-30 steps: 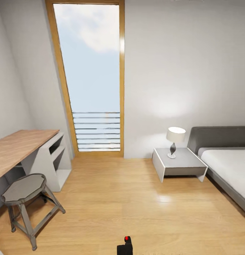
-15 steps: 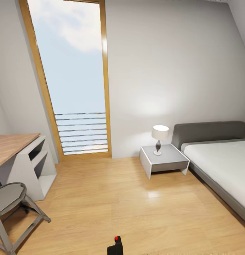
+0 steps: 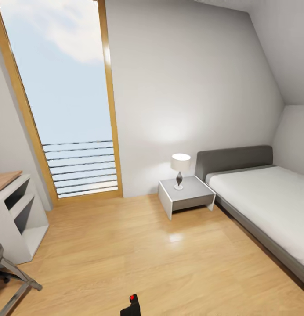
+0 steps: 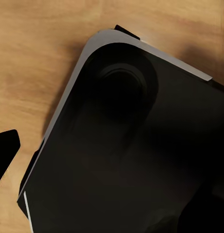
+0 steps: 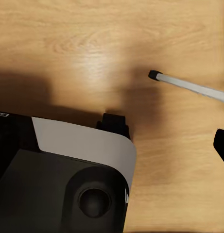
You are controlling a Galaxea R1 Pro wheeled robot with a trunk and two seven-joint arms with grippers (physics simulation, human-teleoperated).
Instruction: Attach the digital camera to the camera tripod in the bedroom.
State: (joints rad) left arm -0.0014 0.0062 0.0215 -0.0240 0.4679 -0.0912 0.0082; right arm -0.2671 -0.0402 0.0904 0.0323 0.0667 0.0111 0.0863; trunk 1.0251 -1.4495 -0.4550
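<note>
Head view has swung right since a second ago: the desk (image 3: pixel 5 180) slips to the left edge, the bed (image 3: pixel 266 197) shows fuller. The camera (image 3: pixel 131 306), black with a red button, sits at the bottom edge. Gripper states cannot be told.

No legible text, label, brand or number in any view except the letters "GA" on the robot base (image 5: pixel 58 184) edge in the right wrist view.

Grey bed (image 3: pixel 240 160), white mattress (image 3: pixel 266 197); light wood floor (image 3: pixel 147 254); black camera (image 3: pixel 131 307), red button.
</note>
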